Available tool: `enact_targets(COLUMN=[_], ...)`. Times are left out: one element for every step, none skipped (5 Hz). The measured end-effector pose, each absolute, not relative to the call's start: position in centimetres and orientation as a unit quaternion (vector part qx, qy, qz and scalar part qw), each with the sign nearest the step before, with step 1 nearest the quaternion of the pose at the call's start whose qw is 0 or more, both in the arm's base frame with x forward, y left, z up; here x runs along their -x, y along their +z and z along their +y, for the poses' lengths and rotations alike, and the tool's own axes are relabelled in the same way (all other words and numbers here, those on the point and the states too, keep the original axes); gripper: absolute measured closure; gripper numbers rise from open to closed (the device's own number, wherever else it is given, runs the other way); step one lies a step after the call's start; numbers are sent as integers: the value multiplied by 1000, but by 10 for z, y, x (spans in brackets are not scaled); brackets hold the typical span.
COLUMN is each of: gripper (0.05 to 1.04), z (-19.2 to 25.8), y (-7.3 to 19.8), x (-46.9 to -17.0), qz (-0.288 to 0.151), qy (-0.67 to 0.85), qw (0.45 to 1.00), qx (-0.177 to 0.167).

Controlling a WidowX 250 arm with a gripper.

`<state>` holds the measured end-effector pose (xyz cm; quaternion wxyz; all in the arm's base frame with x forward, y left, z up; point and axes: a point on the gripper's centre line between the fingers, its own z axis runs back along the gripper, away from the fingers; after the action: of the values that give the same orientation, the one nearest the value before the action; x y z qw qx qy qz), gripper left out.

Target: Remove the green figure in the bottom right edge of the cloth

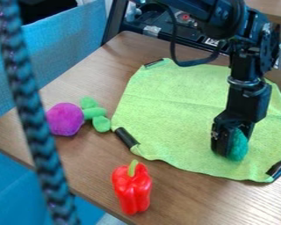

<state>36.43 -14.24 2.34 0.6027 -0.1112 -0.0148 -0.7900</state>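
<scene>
"Is the green figure held by the gripper?"

"Grip and jaw opening can't be told; it's seen against the gripper, at the lower right of the cloth."

"If fabric is pinched too, the cloth may be dragged along."

I see a teal fig. at my blk claw, lime cloth below; cam-left of it: red pepper w/ grn stem, purple/grn plush, blk/blue zigzag cord.
</scene>
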Motion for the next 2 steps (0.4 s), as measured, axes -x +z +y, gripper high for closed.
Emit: enact_targets(gripper=[212,212], z=[-147,-153], y=[31,44], x=[-363,-368], qz=[-21,-30], qy=[-789,-785], qw=[601,604], qx=[125,135])
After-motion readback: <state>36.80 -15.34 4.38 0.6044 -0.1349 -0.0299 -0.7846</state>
